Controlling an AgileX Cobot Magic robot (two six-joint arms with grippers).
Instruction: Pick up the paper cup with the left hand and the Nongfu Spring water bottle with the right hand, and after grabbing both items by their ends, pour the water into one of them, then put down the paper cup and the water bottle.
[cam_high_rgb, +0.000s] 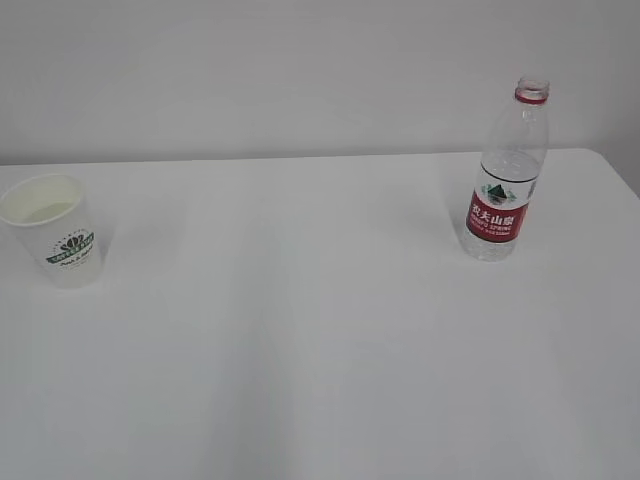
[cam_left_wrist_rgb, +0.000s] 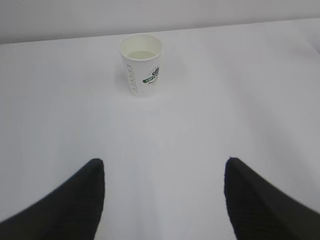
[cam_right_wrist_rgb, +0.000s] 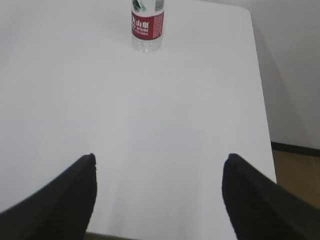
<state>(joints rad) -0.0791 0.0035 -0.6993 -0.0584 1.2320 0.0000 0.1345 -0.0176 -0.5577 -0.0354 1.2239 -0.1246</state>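
Paper cup (cam_high_rgb: 55, 243) stands upright at far left of the white table (cam_high_rgb: 300, 330), water bottle (cam_high_rgb: 507, 180) upright toward the right, cap off, well apart from each other. Neither arm shows in the exterior view.

L wrist view: left gripper (cam_left_wrist_rgb: 165, 200) has jaws spread wide, nothing btwn them; cup (cam_left_wrist_rgb: 141, 64) sits well ahead, a bit left of the gap's centre line, pale liquid visible inside. Long axis vertical, so fingers need to close across the wall from the sides.

R wrist view: right gripper (cam_right_wrist_rgb: 160, 197) also wide open and empty; bottle (cam_right_wrist_rgb: 147, 27) is far ahead and slightly left of centre, only label and base in frame, top cut off. Table's right edge and floor (cam_right_wrist_rgb: 295, 190) show to the right.

Judgement: each arm is nearer its own item, no crossing needed. Both approaches look like straight forward reaches w/ a small leftward correction. Bottle is tall and open, so it could tip or spill if nudged.
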